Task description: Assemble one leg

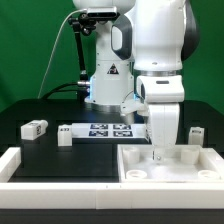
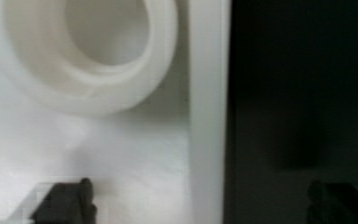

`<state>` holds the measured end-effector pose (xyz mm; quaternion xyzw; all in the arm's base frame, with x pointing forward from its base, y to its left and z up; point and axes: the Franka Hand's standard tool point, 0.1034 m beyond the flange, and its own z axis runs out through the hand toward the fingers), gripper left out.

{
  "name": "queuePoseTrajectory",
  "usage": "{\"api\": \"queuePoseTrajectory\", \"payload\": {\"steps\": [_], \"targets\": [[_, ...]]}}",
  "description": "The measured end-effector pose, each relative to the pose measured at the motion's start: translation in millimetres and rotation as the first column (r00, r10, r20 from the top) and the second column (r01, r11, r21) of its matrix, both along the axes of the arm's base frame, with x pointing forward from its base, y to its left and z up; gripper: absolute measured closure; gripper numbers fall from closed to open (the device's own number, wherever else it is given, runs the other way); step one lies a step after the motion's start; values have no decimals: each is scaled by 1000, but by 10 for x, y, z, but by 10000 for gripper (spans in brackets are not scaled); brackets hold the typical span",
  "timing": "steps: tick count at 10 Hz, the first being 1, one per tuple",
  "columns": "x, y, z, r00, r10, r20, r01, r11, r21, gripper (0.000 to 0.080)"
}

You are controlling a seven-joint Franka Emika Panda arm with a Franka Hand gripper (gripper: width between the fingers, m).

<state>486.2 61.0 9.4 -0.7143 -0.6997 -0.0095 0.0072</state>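
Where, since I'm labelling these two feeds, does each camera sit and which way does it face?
Exterior view: off the arm, across the table from the arm, facing it. It shows the gripper low over the tray, plus the marker board and a leg.
Wrist view: on the wrist, looking down past the open gripper. Its fingertips frame the tray, a round socket and the table.
Shared: gripper, tray, table.

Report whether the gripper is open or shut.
Open. In the wrist view the gripper shows its fingertips wide apart with nothing held between them, over the tray-like part.
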Motion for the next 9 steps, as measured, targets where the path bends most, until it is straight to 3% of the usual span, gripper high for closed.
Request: {"api": "queuePoseTrajectory", "payload": {"steps": [1,5,9], "targets": [[0,0,0,1000,0,0,0,1000,0,159],[0,14,21,1000,-15,2,15,1000,0,150],[-40,182,425,995,-78,55,79,997,-8,150]]}}
